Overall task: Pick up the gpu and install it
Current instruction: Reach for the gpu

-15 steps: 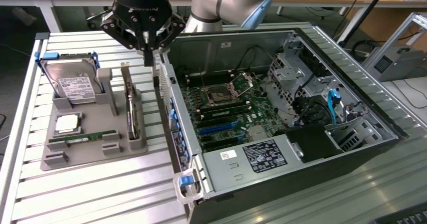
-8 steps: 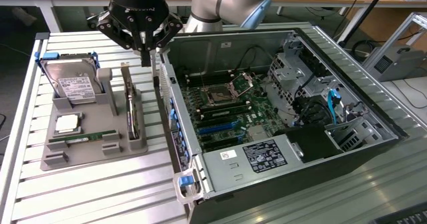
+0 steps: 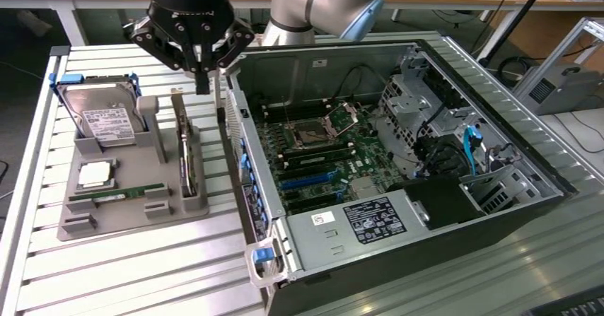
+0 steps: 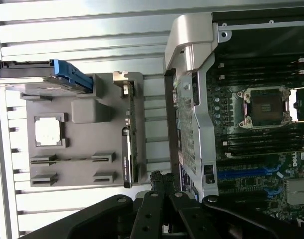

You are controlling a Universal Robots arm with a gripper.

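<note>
On the grey holder (image 3: 123,213), near the counter's (image 3: 141,273) edge at the exterior view's left, 1 hard drive (image 3: 104,121) stands behind an upright RAM stick (image 3: 118,194). Next, the gpu (image 3: 189,157) stands on edge in the holder's slots, untouched. Above it, a little toward the open computer case (image 3: 312,65), hangs the claw (image 3: 201,84), pinched shut and empty. A clean pick, I judge, needs the fingers parted, squared across the card's top edge, then a straight upward pull.
</note>
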